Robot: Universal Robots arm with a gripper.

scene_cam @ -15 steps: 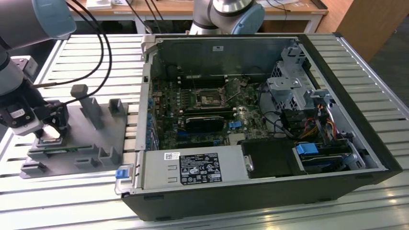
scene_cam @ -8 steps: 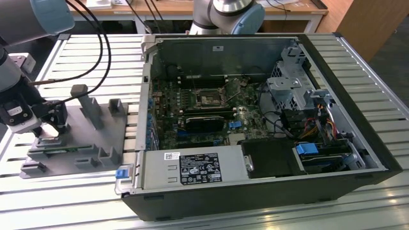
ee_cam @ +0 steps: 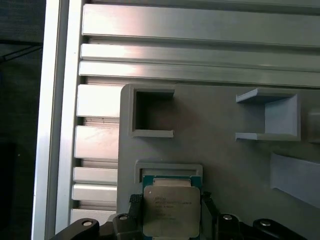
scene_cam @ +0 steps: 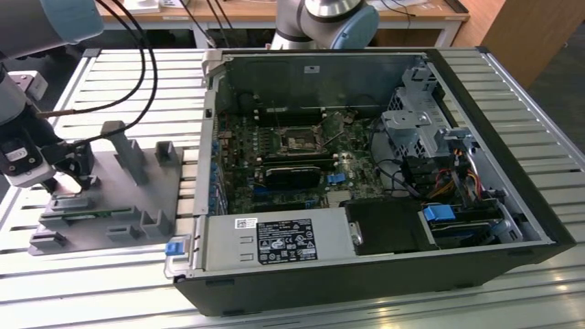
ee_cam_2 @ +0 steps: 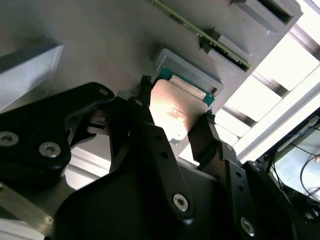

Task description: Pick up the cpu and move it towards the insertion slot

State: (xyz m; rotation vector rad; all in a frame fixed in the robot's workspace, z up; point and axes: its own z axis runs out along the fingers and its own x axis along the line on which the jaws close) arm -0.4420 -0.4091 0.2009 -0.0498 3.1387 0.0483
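Observation:
The cpu [ee_cam: 171,210] [ee_cam_2: 175,112], a flat square chip with a silvery top, sits between my gripper's two black fingers just off its pocket in the grey tray [scene_cam: 137,199] [ee_cam: 225,150]. My gripper [scene_cam: 73,179] [ee_cam: 170,202] [ee_cam_2: 175,107] is shut on the cpu, one finger [ee_cam_2: 145,107] pressing each opposite edge. The insertion slot [scene_cam: 299,142], a small square socket with a dark centre, lies on the motherboard inside the open computer case, well off to the exterior view's right of the gripper.
The open black case [scene_cam: 512,137] with its tall walls stands between tray and socket. Upright posts [scene_cam: 128,154] rise from the tray beside the gripper. A thin green board [ee_cam_2: 200,32] stands in the tray. Cables [scene_cam: 128,75] hang from the arm. A second arm's base [scene_cam: 320,20] is behind the case.

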